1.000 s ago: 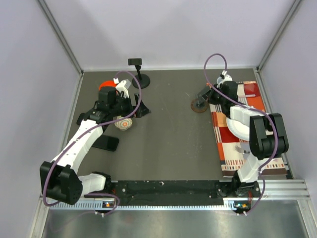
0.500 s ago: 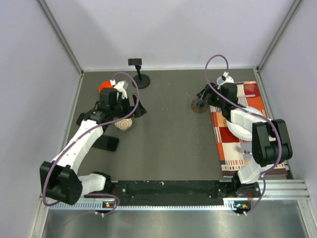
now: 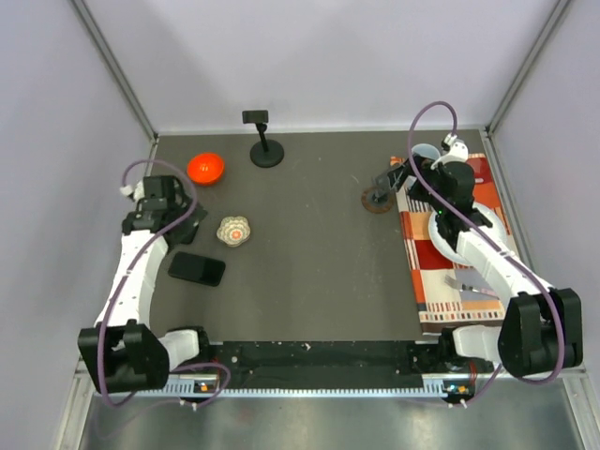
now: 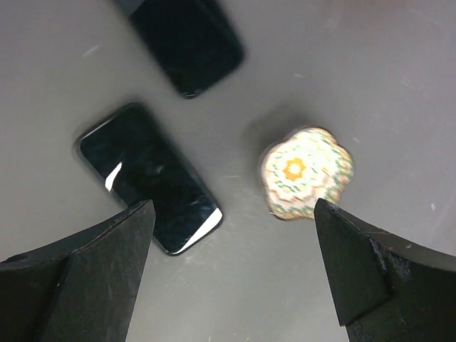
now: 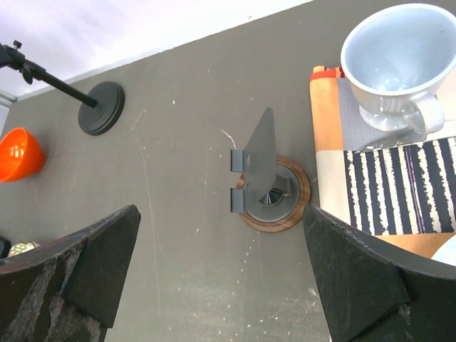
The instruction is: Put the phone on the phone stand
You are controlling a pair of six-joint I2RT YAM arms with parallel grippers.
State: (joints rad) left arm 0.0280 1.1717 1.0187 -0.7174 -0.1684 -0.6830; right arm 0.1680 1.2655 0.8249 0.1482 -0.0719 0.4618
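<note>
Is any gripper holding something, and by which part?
Nothing is held. The left gripper and the right gripper are open; the phone lies on the table.

From the black stand (image 3: 265,150) toward the arms' bases the worktop (image 3: 309,272) runs open, a broad lane for a pincer. Left of the stand sits an orange bowl (image 3: 204,168), near but apart. Nearer and left of it lie a patterned dish (image 3: 233,231) and the phone (image 3: 196,269) with a gap between them. Well to the stand's right, the brown-footed phone stand (image 3: 379,195) rises just beside a striped cloth (image 3: 431,286).
</note>
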